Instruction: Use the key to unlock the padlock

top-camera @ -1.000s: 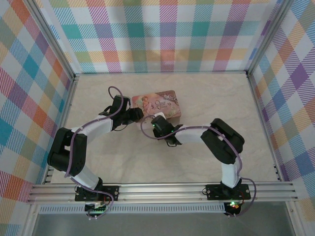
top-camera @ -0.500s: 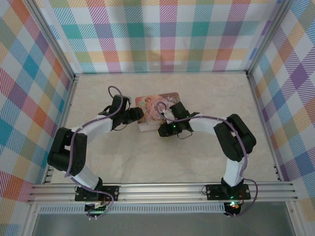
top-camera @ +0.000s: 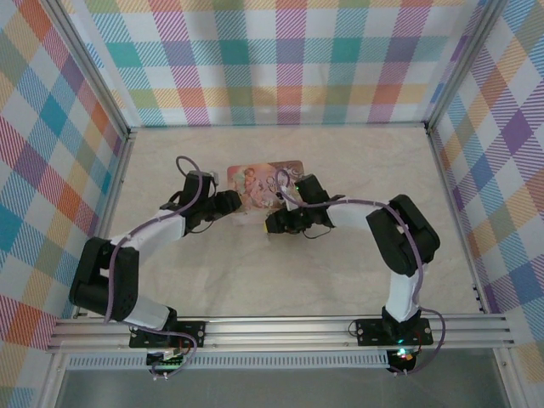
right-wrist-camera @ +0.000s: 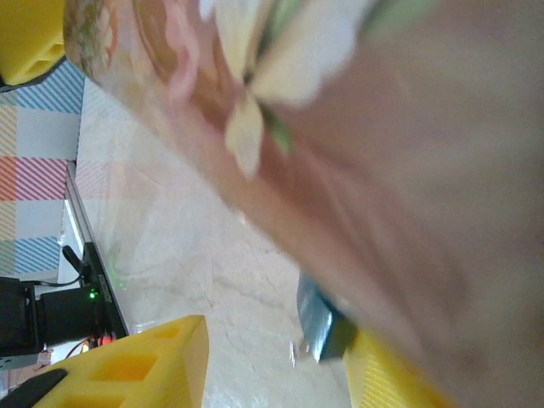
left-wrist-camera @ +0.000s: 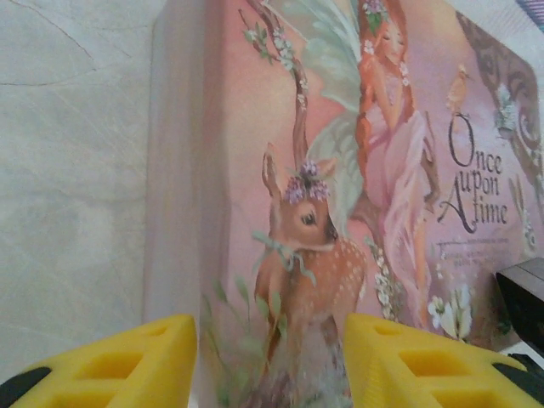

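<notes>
Pale marbled tabletop (top-camera: 340, 272) ringed by plaid walls (top-camera: 280, 59). The right fingers (right-wrist-camera: 144, 357) stand apart, with the blue padlock (right-wrist-camera: 321, 327) just beside one of them, under the edge of the pink tin (left-wrist-camera: 340, 170). The left fingers (left-wrist-camera: 127, 361) straddle the tin's near corner; whether they grip it, I cannot tell.

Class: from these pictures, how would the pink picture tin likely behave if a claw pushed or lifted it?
The tin is probably stiff: its side wall and edges run straight. Its printed lid looks smooth, so a grip may slip. Being boxy with flat faces, it should slide, not roll.
</notes>
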Motion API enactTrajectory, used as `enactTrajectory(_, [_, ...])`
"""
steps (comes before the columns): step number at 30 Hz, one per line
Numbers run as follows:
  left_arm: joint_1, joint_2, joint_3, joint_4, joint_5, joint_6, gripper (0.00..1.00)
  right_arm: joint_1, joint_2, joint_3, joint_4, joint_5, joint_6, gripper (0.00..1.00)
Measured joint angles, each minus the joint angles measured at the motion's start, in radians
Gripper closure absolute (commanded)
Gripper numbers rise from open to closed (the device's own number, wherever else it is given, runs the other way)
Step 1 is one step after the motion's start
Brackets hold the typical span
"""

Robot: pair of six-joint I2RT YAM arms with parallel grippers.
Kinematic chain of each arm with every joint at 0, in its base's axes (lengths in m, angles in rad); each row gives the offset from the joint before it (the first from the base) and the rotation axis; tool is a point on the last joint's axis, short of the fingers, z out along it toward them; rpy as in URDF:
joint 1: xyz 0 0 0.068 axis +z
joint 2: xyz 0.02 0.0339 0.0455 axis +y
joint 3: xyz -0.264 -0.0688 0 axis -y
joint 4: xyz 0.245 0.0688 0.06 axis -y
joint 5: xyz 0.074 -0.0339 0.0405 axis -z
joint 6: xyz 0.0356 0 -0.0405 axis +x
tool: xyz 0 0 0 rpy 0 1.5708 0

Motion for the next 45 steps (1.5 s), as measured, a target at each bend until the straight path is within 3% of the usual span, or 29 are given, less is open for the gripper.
enactTrajectory(5, [-0.043,-0.067,-0.046,-0.002,-0.005,-0.012,0.51,0.000,-0.098,-0.102,-0.005,0.074,0.024,0.56])
enactTrajectory(11, [-0.173,-0.122,-0.132,0.029,-0.036,-0.039,0.51,0.000,-0.189,-0.148,-0.032,0.179,0.035,0.60])
enactTrajectory(17, [-0.284,-0.098,-0.157,0.065,-0.107,-0.052,0.49,0.000,-0.329,-0.147,-0.108,0.348,0.027,0.58])
enactTrajectory(20, [-0.300,-0.075,-0.157,0.081,-0.154,-0.053,0.51,0.000,-0.372,-0.136,-0.153,0.420,0.011,0.63])
enactTrajectory(27, [-0.345,-0.103,-0.171,0.079,-0.277,-0.052,0.51,-0.003,-0.409,-0.150,-0.212,0.586,0.006,0.65])
enactTrajectory(35, [-0.348,-0.082,-0.154,0.067,-0.369,0.012,0.51,-0.124,-0.471,-0.139,-0.241,0.771,0.026,0.62])
enactTrajectory(45, [-0.260,0.116,0.028,0.014,-0.438,0.117,0.53,-0.185,-0.239,0.011,-0.249,0.797,0.026,0.66])
